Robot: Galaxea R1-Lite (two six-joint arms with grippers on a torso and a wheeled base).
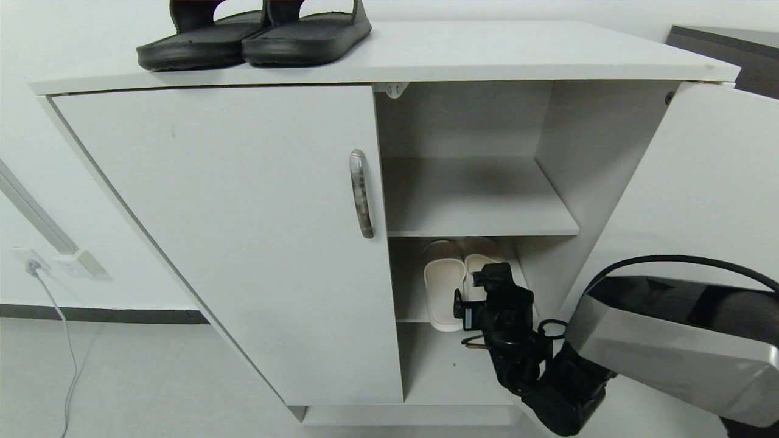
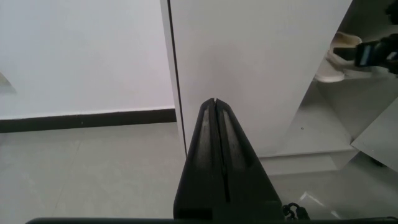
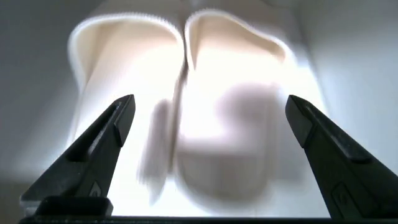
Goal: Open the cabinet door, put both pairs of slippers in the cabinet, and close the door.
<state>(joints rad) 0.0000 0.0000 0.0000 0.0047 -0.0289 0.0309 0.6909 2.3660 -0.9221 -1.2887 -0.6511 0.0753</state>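
White cabinet (image 1: 487, 55), two doors. Left door (image 1: 231, 231) shut, metal handle (image 1: 361, 193) at its inner edge. Right door (image 1: 700, 182) swung wide open, so the right half of the inside is in view.

Black slippers (image 1: 255, 39) sit side by side on the cabinet top, at its left end, with their ends near the front edge.

White slippers (image 1: 445, 286) are inside the cabinet on the lower shelf (image 1: 409, 298). The pair is side by side and touching, with the near ends poking slightly over the shelf's front edge. The upper shelf (image 1: 475, 201) is above them and the cabinet's bottom board below.

Right end effector (image 1: 490, 286) is at the open side, level with the lower shelf, just in front of the white slippers. In the right wrist view its fingers (image 3: 109, 137) are spread wide, with the white slippers (image 3: 186, 93) ahead between them. The fingers grip nothing; I can't tell whether they touch the slippers.

Left end effector (image 2: 215, 102) is down low over the floor (image 2: 93, 168), pointed at the outer bottom corner of the shut left door. Its fingers are pressed together and hold nothing. The left wrist view also catches the white slippers (image 2: 339, 59) on their shelf.

Wall socket (image 1: 30, 261) with a cable (image 1: 64, 340) is on the wall left of the cabinet.
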